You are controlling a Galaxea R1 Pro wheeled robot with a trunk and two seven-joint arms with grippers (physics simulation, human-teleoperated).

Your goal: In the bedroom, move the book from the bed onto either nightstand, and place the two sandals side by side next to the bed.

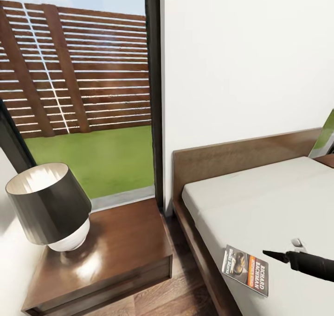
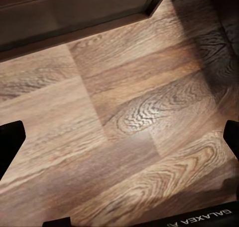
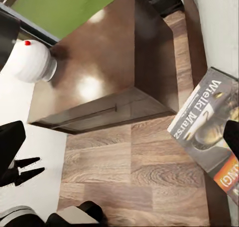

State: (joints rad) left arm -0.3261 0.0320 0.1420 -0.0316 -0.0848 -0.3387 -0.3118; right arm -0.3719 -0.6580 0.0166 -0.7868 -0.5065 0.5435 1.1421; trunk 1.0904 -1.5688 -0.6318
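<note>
The book [image 1: 246, 269] lies flat on the bare grey mattress of the bed [image 1: 278, 200], right at the near edge, its cover up and the white lettering "RICHARD BACHMAN" readable along 1 side. In the right wrist view the same book [image 3: 209, 132] shows the words "Wielki Marsz" and hangs a little past the mattress edge, over the dark bed frame and the plank floor [image 3: 134, 172].

The right gripper [image 1: 278, 255] reaches in low over the mattress, its dark tip just beside the book's far edge. In the right wrist view its 2 fingers [image 3: 12, 142] stand spread wide, 1 at each side of the picture, with nothing between them.

The nightstand [image 1: 120, 255] stands just beside the bed, glossy brown, with 1 wide drawer. A lamp [image 1: 48, 207] with a dark shade and white base sits on its far left part.

The left gripper [image 2: 119, 137] hangs over bare floor, fingers spread, holding nothing.

Behind, a tall window [image 1: 79, 98] shows grass and a slatted fence.
</note>
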